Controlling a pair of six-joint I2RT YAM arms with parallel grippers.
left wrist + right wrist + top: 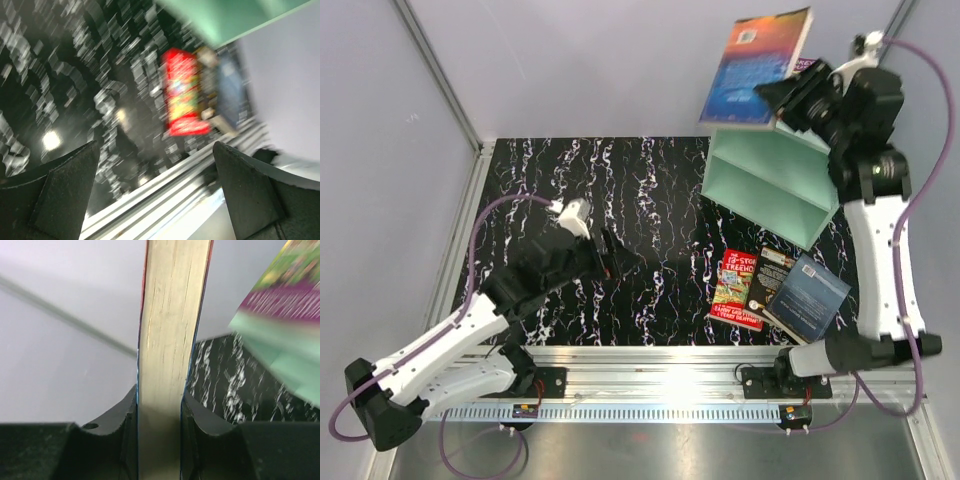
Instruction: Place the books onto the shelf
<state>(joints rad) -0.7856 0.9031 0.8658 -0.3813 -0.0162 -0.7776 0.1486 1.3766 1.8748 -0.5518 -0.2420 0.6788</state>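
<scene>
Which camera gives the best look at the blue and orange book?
The top external view: it shows the cover of the blue-orange book, held by the right pincer above the shelf. The right wrist shows only its page edge; the left wrist misses it.

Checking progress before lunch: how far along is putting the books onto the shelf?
Done: the purple-green book seems to lie on the mint shelf. In hand: the right jaws clamp the blue-orange book, raised above the shelf. Remaining: the red book, black book and dark blue book lie on the table.
</scene>
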